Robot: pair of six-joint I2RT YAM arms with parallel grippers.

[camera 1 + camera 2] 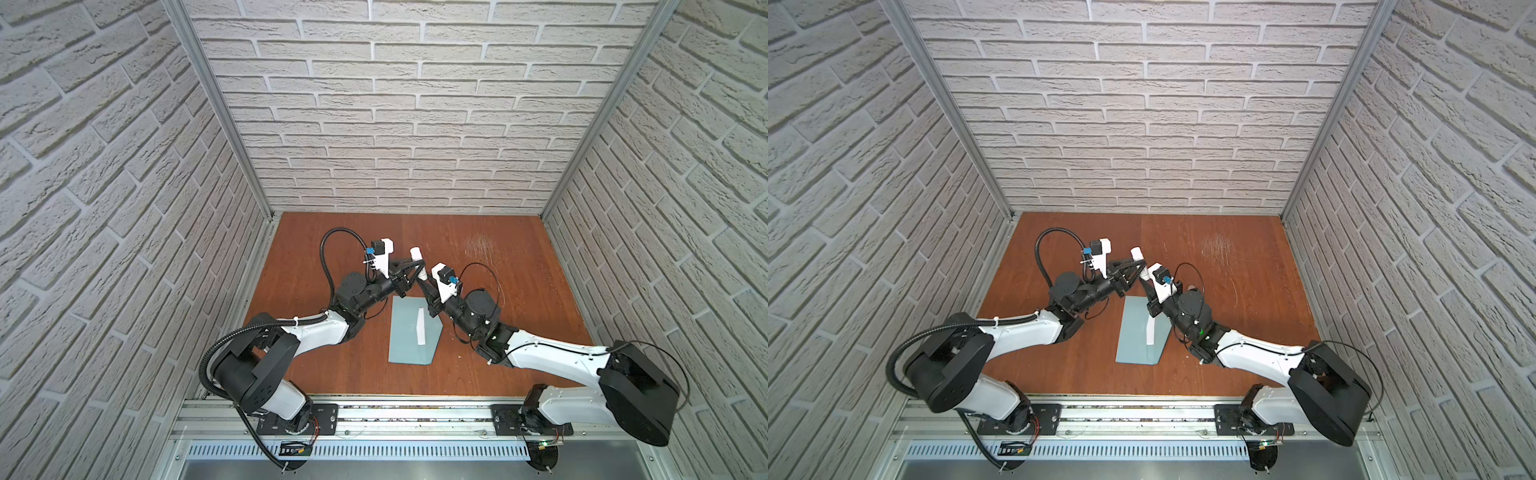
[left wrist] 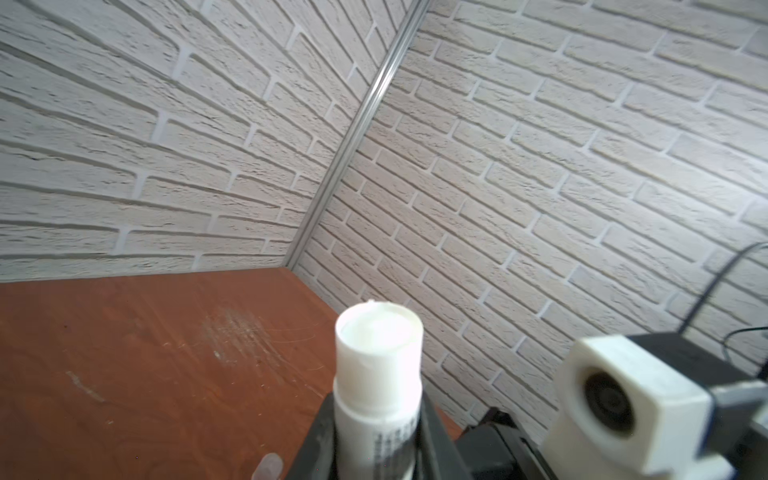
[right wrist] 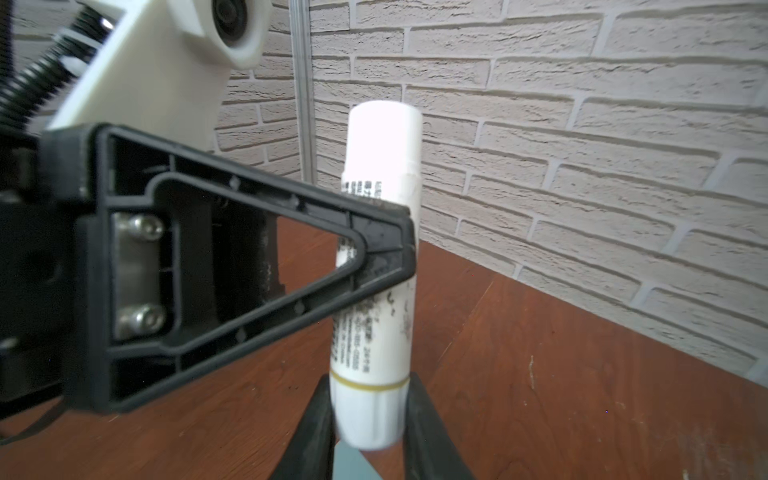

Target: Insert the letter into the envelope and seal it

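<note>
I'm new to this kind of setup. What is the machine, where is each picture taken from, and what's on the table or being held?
Two robot arms stand on a rail at the edge of a wooden table. Two pictures look down from overhead and are nearly alike. The other two come from a small camera on each arm's wrist. A blue-grey envelope lies flat on the table with a narrow white strip on it. Both arms hold one white glue stick above the table: the left fingers grip its middle, the right fingers its base.

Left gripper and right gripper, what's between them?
A white glue stick, held by left gripper and right gripper alike, seen in the right wrist view.
</note>
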